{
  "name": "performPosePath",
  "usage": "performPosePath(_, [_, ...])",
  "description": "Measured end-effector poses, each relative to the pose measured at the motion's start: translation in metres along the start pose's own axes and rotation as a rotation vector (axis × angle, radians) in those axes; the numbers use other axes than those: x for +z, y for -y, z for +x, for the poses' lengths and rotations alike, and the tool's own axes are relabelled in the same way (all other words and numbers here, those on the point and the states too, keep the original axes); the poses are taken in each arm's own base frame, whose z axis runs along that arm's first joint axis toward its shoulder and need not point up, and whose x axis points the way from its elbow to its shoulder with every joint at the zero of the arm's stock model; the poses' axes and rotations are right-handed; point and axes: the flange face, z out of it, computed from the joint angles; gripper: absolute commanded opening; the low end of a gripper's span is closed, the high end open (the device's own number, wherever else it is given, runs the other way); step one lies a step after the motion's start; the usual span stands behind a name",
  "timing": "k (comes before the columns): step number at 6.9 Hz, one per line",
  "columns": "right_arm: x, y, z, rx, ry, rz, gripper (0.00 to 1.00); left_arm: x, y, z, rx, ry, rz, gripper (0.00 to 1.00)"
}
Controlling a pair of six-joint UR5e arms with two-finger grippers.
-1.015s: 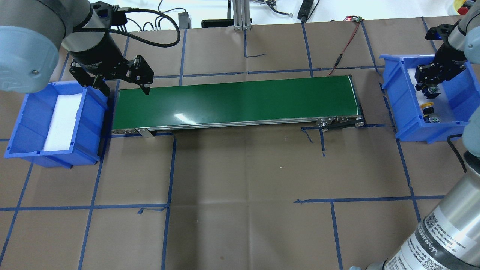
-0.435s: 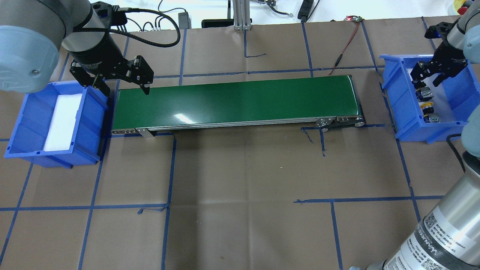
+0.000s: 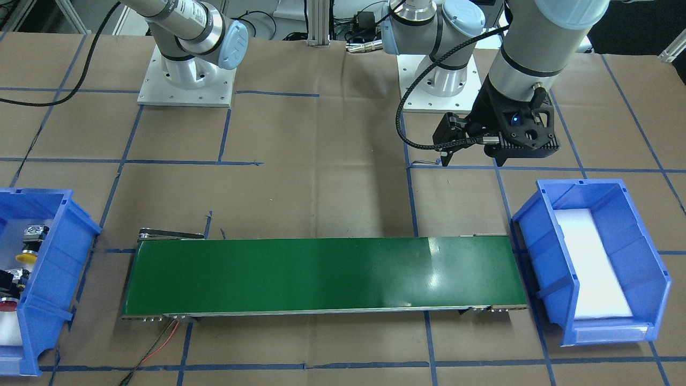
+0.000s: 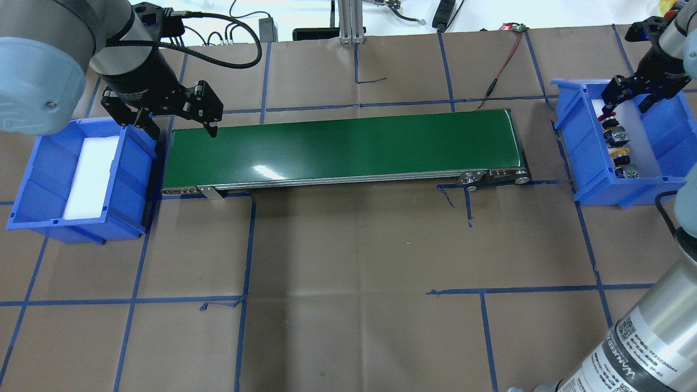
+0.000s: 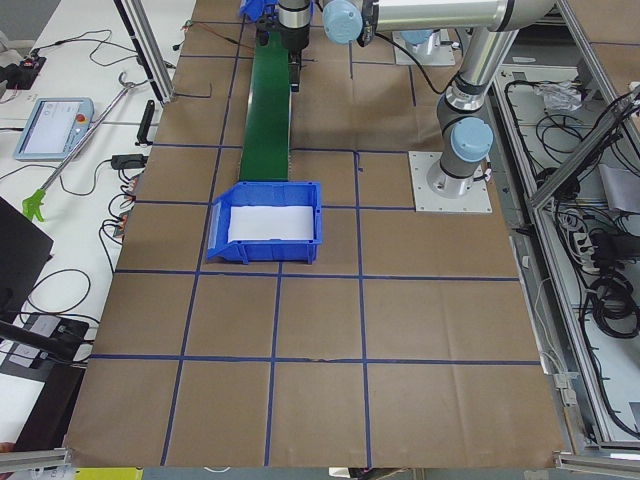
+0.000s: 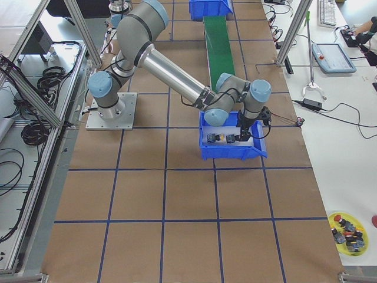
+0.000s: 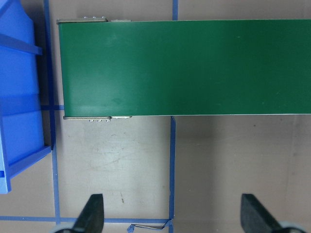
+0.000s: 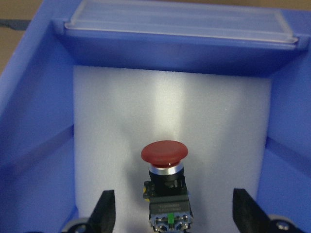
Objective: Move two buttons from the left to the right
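Observation:
Both buttons lie on white foam in the right blue bin. The red button lies toward the bin's back and the yellow button toward its front. The front-facing view shows the yellow button and the red button in that bin. My right gripper is open and empty above the red button. In the right wrist view the red button lies between the spread fingers, apart from them. My left gripper is open and empty over the conveyor's left end; it also shows in the left wrist view.
A green conveyor belt runs between the two bins. The left blue bin holds only a white foam pad. A red cable lies behind the belt's right end. A yellow dish with spare buttons sits off the table.
My right gripper was low in the right bin on a button, then opened and rose. The red button now lies free in the bin. The left arm has not moved.

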Motion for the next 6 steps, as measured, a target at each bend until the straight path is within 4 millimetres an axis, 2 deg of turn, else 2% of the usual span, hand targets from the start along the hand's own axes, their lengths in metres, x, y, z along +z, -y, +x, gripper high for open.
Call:
performPosePath(2, [-0.073,-0.015,-0.015,-0.007,-0.041,0.088,1.0,0.0,0.0,0.0,0.0,0.0,0.0,1.0])
performPosePath(3, [-0.116,-0.023,-0.039,-0.024,-0.056,0.141,1.0,0.0,0.0,0.0,0.0,0.0,0.0,1.0])
performPosePath(4, [-0.149,-0.029,-0.08,-0.039,-0.035,0.18,1.0,0.0,0.0,0.0,0.001,0.0,-0.001,1.0])
performPosePath(5, [-0.176,-0.036,-0.135,-0.033,0.019,0.191,1.0,0.0,0.0,0.0,0.001,0.0,-0.001,1.0])
performPosePath(6, [-0.2,-0.054,-0.188,-0.006,0.062,0.165,1.0,0.0,0.0,0.0,0.001,0.0,-0.001,1.0])
